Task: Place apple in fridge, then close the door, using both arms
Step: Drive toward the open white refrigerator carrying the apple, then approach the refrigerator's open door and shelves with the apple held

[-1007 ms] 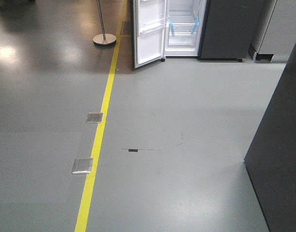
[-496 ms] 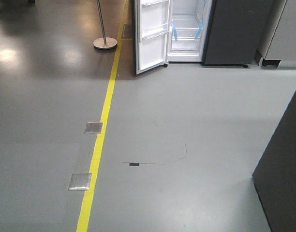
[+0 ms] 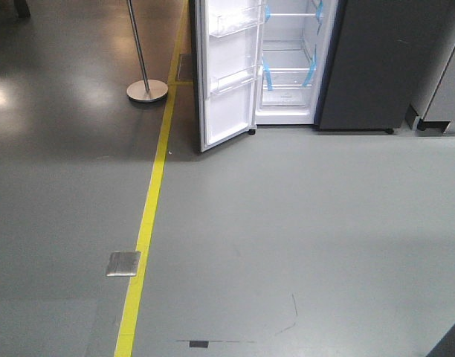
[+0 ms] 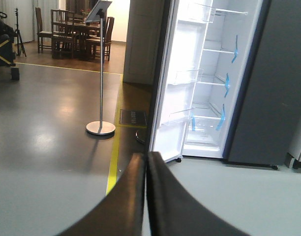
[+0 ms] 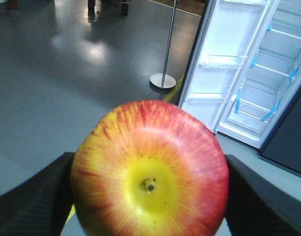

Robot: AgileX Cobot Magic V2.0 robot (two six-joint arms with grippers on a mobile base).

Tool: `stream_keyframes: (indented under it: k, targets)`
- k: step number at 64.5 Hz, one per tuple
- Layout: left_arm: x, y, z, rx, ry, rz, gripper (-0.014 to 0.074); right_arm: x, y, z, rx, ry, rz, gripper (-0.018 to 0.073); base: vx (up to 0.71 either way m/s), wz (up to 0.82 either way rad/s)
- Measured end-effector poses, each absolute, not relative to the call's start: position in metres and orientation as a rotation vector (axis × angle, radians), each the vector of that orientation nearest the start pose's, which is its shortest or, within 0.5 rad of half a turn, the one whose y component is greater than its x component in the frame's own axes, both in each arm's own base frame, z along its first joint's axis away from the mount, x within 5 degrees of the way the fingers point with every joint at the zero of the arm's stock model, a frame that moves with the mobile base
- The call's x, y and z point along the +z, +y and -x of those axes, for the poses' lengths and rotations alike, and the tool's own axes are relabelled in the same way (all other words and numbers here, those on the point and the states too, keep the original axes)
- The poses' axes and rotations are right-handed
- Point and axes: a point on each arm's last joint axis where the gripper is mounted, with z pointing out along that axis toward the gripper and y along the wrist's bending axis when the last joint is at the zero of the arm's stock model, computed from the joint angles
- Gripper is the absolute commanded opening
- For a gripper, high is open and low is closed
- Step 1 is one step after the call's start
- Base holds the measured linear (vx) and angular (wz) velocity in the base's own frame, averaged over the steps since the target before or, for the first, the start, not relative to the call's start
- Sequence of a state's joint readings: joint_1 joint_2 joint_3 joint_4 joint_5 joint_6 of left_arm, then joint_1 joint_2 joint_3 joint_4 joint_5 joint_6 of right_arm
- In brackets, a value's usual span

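Observation:
The apple [image 5: 150, 172], red with a yellow patch round its stem dimple, fills the right wrist view. My right gripper [image 5: 150, 201] is shut on it, one dark finger on each side. The fridge [image 3: 291, 97] stands ahead at the top of the front view, its white inside and blue tape strips showing. The door [image 3: 227, 111] is swung wide open to the left, with clear bins on its white inner face. In the left wrist view my left gripper [image 4: 146, 158] is shut on nothing, its fingers pressed together and pointing at the door's [image 4: 177, 98] lower edge. Neither gripper shows in the front view.
A post on a round base [image 3: 146, 90] stands left of the door. A yellow floor line [image 3: 149, 208] runs toward the fridge past a metal floor plate [image 3: 123, 263]. A dark grey unit [image 3: 376, 67] adjoins the fridge's right side. A table with chairs [image 4: 72, 29] stands far left.
The front view has moved closer to the fridge, which now looks larger. The floor plates and the dark floor mark have slid down the frame. The door stays open.

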State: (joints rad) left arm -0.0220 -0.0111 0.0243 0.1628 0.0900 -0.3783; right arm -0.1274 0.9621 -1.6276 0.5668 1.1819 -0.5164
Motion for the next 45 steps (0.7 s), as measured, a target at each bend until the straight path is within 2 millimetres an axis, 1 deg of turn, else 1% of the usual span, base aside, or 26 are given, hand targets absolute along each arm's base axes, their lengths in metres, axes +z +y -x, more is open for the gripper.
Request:
stream_keyframes:
  k: [45]
  targets:
    - [0.1975, 0.0001, -0.0566, -0.174, 1.58, 0.165, -0.0007, 0.5359, 0.0306, -0.1167, 0.225, 1.831, 0.481, 0.013, 0.25, 0.0]
